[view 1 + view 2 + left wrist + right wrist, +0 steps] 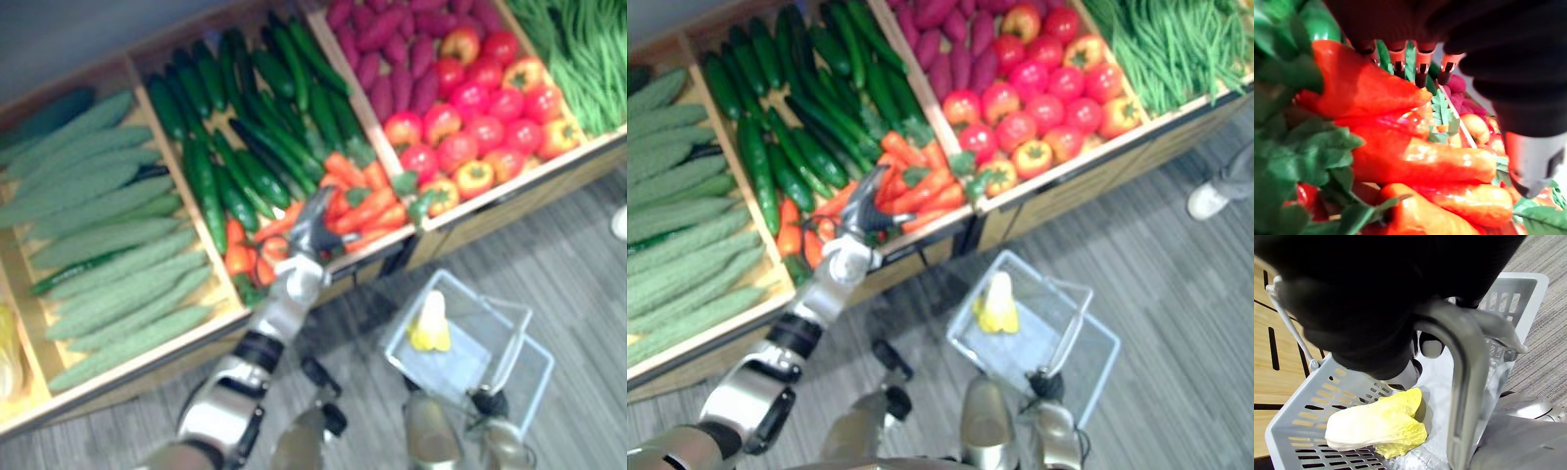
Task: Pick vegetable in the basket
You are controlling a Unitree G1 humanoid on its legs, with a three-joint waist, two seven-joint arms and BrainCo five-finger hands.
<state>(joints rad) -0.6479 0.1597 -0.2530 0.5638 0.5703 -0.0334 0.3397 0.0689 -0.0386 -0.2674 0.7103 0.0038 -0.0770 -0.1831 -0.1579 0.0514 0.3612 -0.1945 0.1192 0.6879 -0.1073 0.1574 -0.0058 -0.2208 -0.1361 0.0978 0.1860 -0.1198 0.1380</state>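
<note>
My left hand (312,227) reaches into the carrot bin of a wooden stall, over a heap of orange carrots (362,201) with green tops. In its wrist view the fingers (1420,61) stretch straight out past the top carrot (1361,83), the thumb (1528,161) stands apart, and nothing is gripped. A light grey plastic basket (509,323) hangs low in front of the stall. My right hand (1376,298) is curled round its grey handle (1464,382). A yellow-white cabbage (1376,426) lies inside the basket.
Beside the carrots lie dark cucumbers (225,127) and pale bitter gourds (98,215) to the left. Purple sweet potatoes (387,49), red tomatoes (480,108) and green beans (578,49) fill the bins to the right. A person's shoe (1213,198) stands on the grey floor.
</note>
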